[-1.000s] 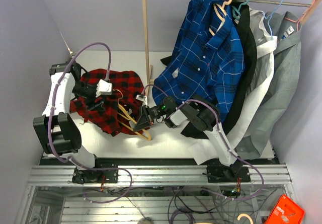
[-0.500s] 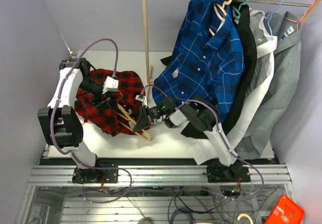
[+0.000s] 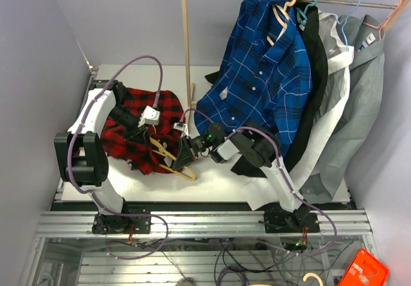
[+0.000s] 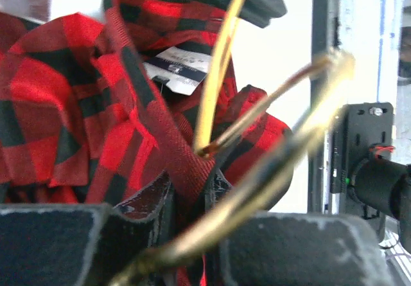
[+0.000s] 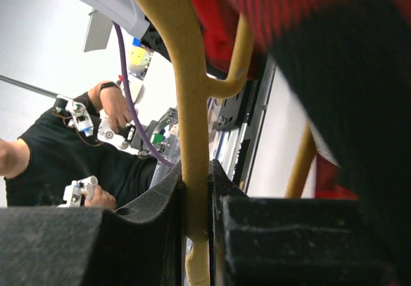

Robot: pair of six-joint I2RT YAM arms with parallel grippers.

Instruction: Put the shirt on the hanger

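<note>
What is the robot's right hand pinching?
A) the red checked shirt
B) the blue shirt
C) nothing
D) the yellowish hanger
D: in the right wrist view, the right gripper is shut on the tan bar of the hanger.

The white left arm [image 3: 87,122] rises from its base, arches back, then folds inward. The black two-finger left gripper [image 3: 142,129] angles downward, pinched on a fold of red-and-black plaid shirt [image 4: 58,106]. The right arm [image 3: 270,164] leans low and leftward, and the right gripper [image 3: 182,155] is clamped around a thin yellow-tan hanger [image 5: 191,106].
</note>
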